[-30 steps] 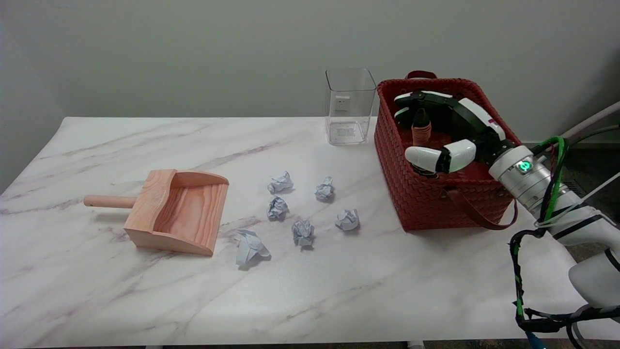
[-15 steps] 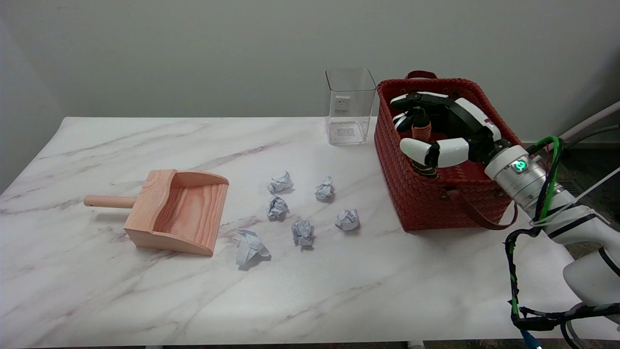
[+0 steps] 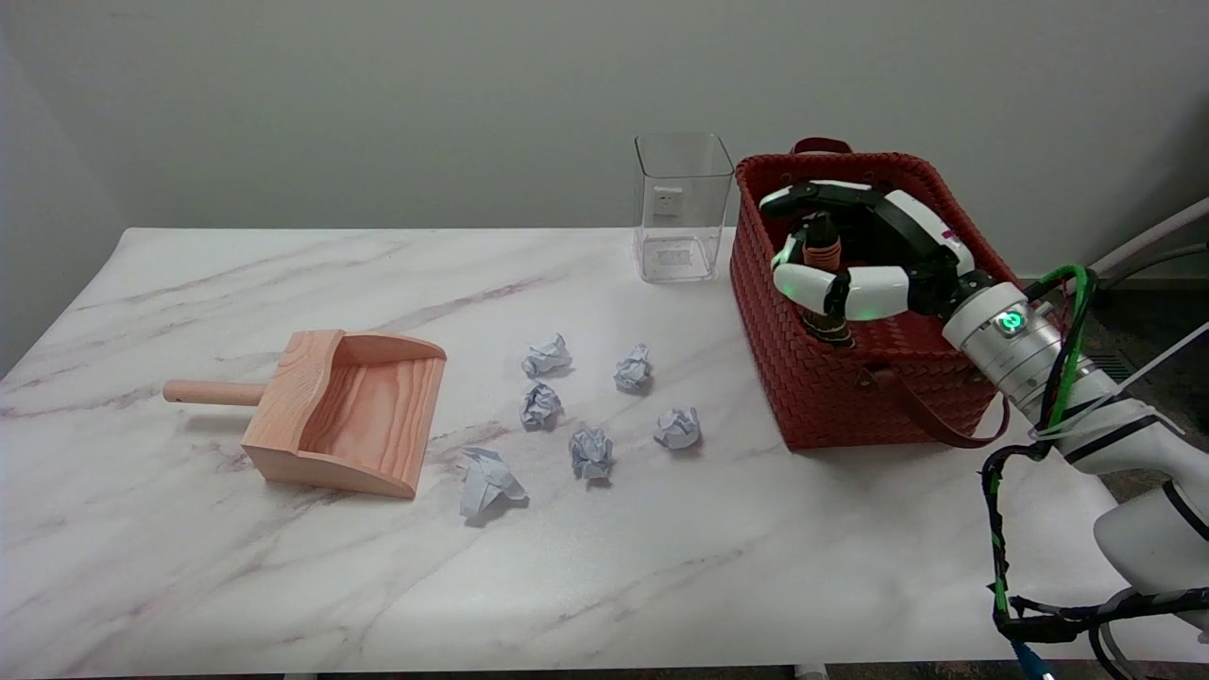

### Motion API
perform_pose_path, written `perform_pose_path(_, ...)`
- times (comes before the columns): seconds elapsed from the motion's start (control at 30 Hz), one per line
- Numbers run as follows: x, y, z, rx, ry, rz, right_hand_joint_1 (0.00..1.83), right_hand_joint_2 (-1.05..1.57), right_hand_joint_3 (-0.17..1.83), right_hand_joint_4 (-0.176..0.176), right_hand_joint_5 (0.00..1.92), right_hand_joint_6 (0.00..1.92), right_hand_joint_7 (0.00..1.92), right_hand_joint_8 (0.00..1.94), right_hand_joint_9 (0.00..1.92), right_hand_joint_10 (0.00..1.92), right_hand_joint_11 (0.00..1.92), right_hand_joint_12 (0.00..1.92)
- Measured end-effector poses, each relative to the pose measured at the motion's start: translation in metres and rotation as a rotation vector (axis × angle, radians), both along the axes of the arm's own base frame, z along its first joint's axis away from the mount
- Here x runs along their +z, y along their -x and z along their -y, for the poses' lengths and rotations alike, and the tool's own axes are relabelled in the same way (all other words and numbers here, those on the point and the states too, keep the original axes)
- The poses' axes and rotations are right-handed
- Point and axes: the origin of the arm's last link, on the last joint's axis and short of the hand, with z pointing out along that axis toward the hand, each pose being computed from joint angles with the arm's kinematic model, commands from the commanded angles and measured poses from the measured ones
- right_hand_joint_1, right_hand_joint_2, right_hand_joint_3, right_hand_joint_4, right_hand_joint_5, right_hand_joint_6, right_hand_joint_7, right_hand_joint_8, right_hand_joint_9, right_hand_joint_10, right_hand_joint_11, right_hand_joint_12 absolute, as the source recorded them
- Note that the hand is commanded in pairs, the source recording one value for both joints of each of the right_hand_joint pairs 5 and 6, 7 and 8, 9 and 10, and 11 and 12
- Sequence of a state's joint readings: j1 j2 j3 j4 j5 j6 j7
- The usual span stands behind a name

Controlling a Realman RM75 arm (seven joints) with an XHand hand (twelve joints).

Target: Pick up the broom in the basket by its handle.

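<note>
In the red basket (image 3: 812,387) at the tabletop's far right corner, the right hand (image 3: 874,250) has its fingers (image 3: 814,285) curled around the upright broom handle (image 3: 823,247), though a shallow grip could slip or tip the basket on lifting.

My right arm (image 3: 1077,397) enters from lower right of frame, runs up and left. White forearm, silver wrist cuff with green light glowing at centre right. Black and green cables hang along arm toward lower right corner. My right hand (image 3: 864,250) sits at upper right, palm turned left. Fingers (image 3: 812,194) arch over top, curled down at tips; thumb (image 3: 831,286) lies below, pointing left. Fingers and thumb closing in from either side, whether in firm grasp unclear.
</note>
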State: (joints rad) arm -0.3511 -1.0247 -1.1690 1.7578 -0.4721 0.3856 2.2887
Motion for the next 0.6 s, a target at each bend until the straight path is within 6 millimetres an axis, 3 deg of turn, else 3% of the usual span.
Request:
perform_pose_path(0.23, 0.0001, 0.0003, 0.0004, 0.0, 0.0, 0.002, 1.09, 0.81, 0.66, 0.0, 1.06, 1.06, 1.45, 1.45, 1.47, 1.47, 1.26, 1.26)
perform_pose_path(0.3, 0.0001, 0.0005, 0.0005, -0.001, 0.0, 0.003, 1.06, 0.91, 0.63, 0.0, 1.23, 1.23, 1.54, 1.54, 1.54, 1.54, 1.34, 1.34)
perform_pose_path(0.6, 0.0004, 0.0015, 0.0007, -0.003, 0.001, 0.005, 1.0, 1.16, 0.66, 0.0, 1.75, 1.75, 1.78, 1.78, 1.74, 1.74, 1.61, 1.61)
